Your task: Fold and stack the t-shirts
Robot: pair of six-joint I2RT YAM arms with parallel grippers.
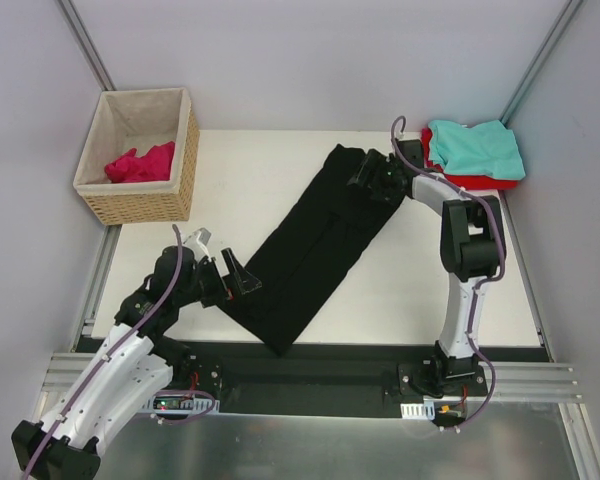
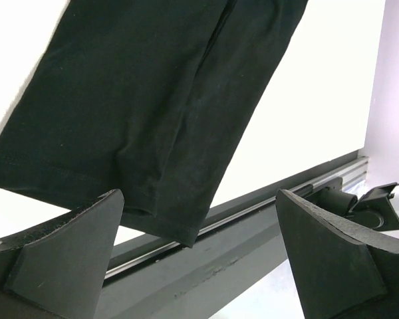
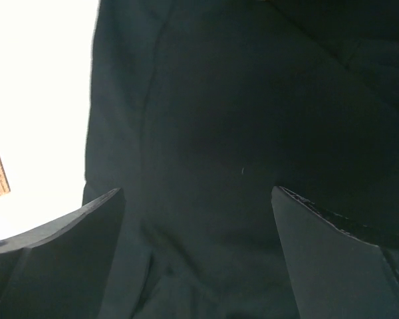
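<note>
The black t-shirt (image 1: 315,245) is laid as a long folded strip diagonally across the worktop (image 1: 430,290). Only from above are the teal t-shirt (image 1: 475,148) on the red t-shirt (image 1: 480,182) and the magenta-pink t-shirt (image 1: 140,163) in the basket (image 1: 140,205) seen. In the wrist views, the left tool (image 2: 199,199) is shown released beside the strip's near end, and the right tool (image 3: 198,196) released over its far end.

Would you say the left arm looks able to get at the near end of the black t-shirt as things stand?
Probably yes: the left end effector sits open right beside the black t-shirt, whose near hem lies uncovered with nothing between them.
</note>
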